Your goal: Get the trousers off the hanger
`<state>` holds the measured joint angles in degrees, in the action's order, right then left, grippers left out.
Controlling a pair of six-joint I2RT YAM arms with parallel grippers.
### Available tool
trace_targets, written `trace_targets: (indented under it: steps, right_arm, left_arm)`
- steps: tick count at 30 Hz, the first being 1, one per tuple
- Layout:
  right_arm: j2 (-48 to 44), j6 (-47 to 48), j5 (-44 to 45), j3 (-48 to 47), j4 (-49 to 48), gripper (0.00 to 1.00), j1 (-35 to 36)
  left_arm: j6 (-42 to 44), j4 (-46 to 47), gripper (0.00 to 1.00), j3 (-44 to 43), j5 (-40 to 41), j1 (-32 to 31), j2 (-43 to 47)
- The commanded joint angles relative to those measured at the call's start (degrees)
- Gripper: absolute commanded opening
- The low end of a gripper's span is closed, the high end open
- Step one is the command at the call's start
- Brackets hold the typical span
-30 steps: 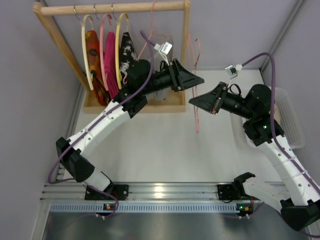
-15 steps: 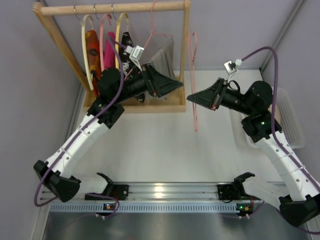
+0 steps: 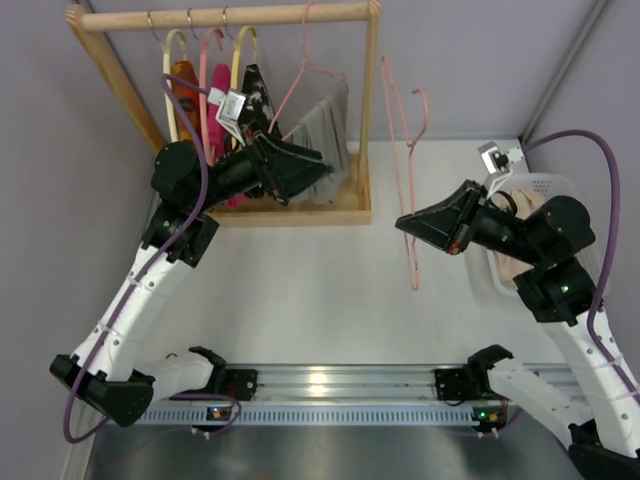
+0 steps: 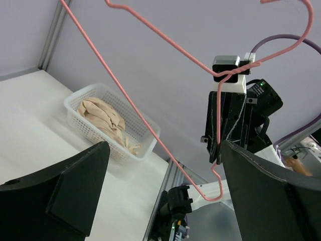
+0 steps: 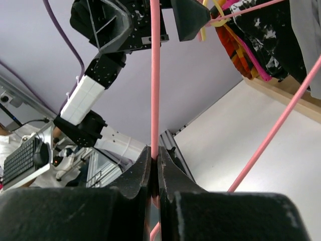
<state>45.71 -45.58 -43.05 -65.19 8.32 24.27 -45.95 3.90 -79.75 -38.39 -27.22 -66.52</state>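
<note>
My right end effector [image 5: 154,150] is clamped shut on the thin pink wire of the hanger [image 5: 155,75], which hangs in the air above the right half of the white surface [image 3: 300,300], its long side running almost straight up and down and its hook toward the far side. The hanger is bare. The trousers [image 4: 103,114] lie bunched in soft beige folds inside the white lattice basket [image 4: 153,133], which stands on the surface at the right edge, just behind my right arm; from above, most of the basket is hidden by that arm and only bits of tan cloth show. I see nothing else in the basket. My left end effector [image 4: 165,144] has its fingers spread wide with nothing between them, raised in front of the wooden rack [image 3: 220,17] at the far left and pointing right toward the hanger, well apart from it. On the rack hang several hoop hangers with coloured cloth and a second pink wire hanger carrying grey trousers [image 3: 325,125].
</note>
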Motion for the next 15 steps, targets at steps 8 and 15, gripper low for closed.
trace_targets:
  steps: [8,15]
  right_arm:
    - [6.0,-5.2,-2.0,1.2,-7.8,0.0,0.7]
    - [11.9,-4.3,0.9,-4.3,-7.8,0.0,2.7]
  left_arm:
    - [3.5,2.8,0.99,-6.6,-0.9,6.6,1.2]
    - [1.9,2.8,0.99,-6.2,0.6,11.1,3.1]
